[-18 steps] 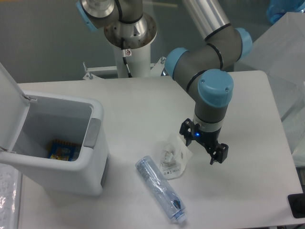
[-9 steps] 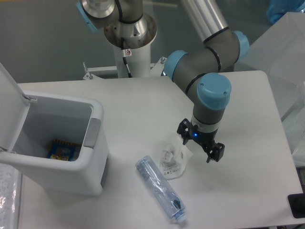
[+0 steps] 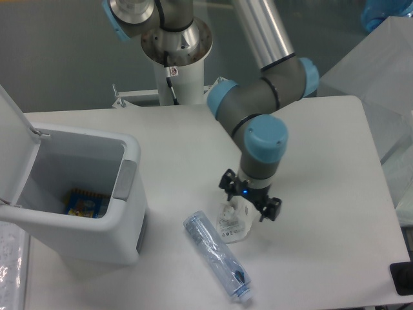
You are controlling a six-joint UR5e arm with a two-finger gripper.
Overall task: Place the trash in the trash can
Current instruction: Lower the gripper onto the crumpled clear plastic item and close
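the gripper (image 3: 249, 197) hangs directly over the clear wrapper (image 3: 233, 220), its two fingers spread apart with nothing grasped. just beside the wrapper, the plastic bottle (image 3: 217, 256) lies slantwise on the table (image 3: 335, 226). the trash can (image 3: 72, 194) stands well apart, lid up, a colourful packet (image 3: 84, 203) inside.

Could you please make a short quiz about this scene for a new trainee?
1. True or false: the lid of the trash can is open.
2. Which item does the gripper hover over: (a) the bottle, (b) the wrapper, (c) the colourful packet?
3. Where does the colourful packet lie?

Key
1. True; the lid stands up at the left.
2. b; the jaws are spread and grip nothing.
3. Inside the trash can, on its bottom.
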